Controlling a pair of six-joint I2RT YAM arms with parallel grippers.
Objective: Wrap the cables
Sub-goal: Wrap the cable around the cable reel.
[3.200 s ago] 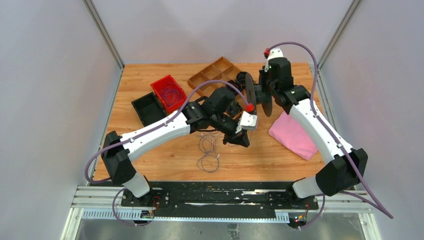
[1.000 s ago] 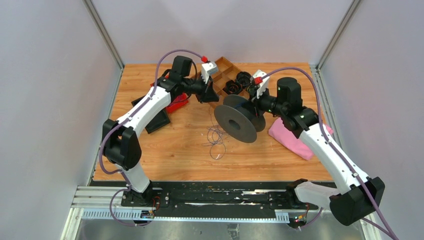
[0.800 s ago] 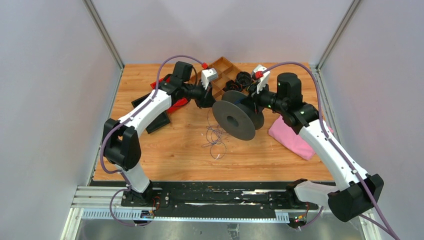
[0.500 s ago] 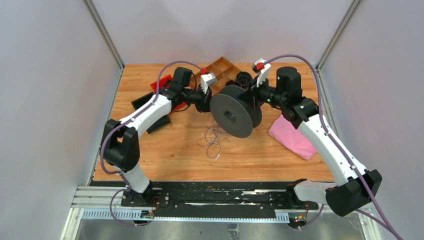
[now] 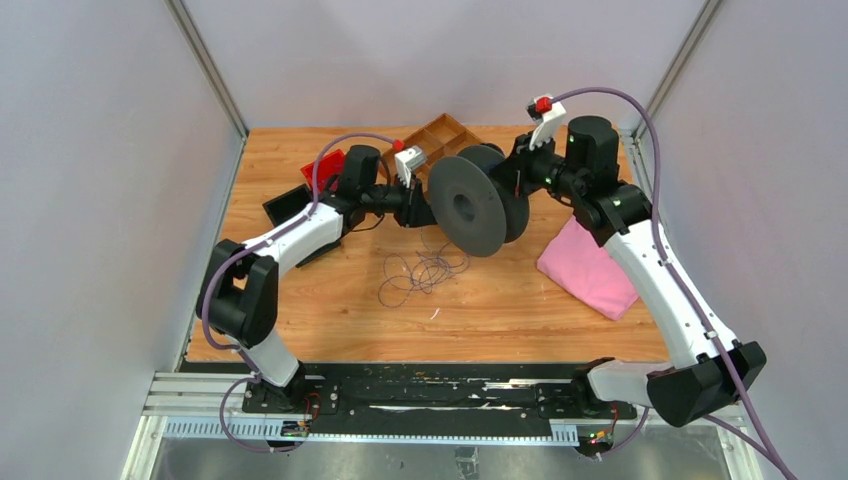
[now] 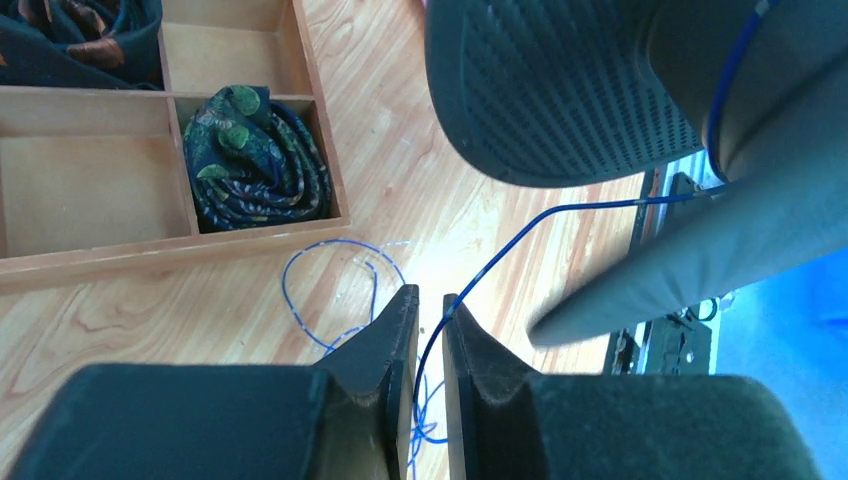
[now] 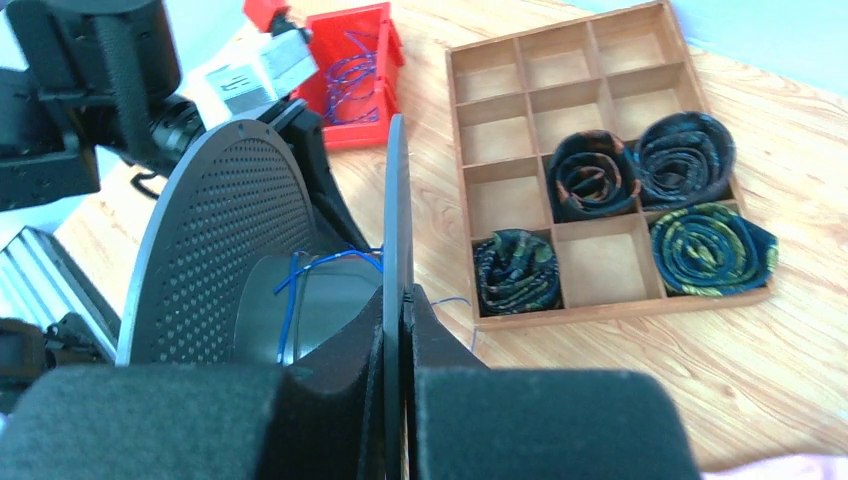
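Note:
A thin cable [image 6: 520, 236], blue in the wrist views, runs from the dark grey spool [image 5: 478, 200] down between my left gripper's [image 6: 431, 297] fingers. Those jaws stand a narrow gap apart, wider than the cable, which only brushes one fingertip. More of the cables [image 5: 420, 272] lie in loose loops on the table below. A few turns of cable [image 7: 300, 270] sit on the spool's hub. My right gripper [image 7: 394, 295] is shut on the spool's thin flange and holds the spool [image 7: 240, 220] on edge above the table. My left gripper [image 5: 425, 205] is just left of the spool.
A wooden compartment tray [image 5: 420, 145] at the back holds several coiled bundles [image 7: 712, 248]. A red bin [image 5: 325, 165] with cable in it and a black bin [image 5: 290, 205] stand at the back left. A pink cloth [image 5: 590, 270] lies at the right.
My left jaws have parted slightly around the cable. The left gripper came nearer and lower, the spool moved left, and the loose loops spread leftward on the table.

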